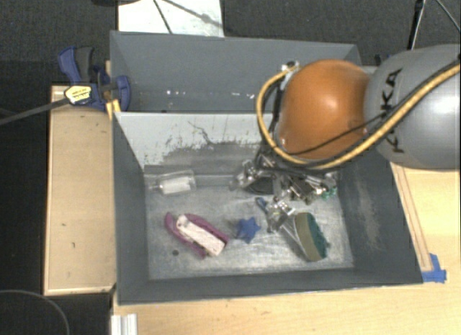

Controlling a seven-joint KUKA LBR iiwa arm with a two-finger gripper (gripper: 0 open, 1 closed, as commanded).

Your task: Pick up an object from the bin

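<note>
tool (283, 210) low in bin (133, 204), between small blue piece (247, 229) and dark green pad (310, 236) | open or closed: cannot tell | advice: centre over one item, descend straight

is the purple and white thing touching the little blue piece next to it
Apart. The camera view shows a strip of bare bin floor between the purple and white thing and the small blue piece.
</note>
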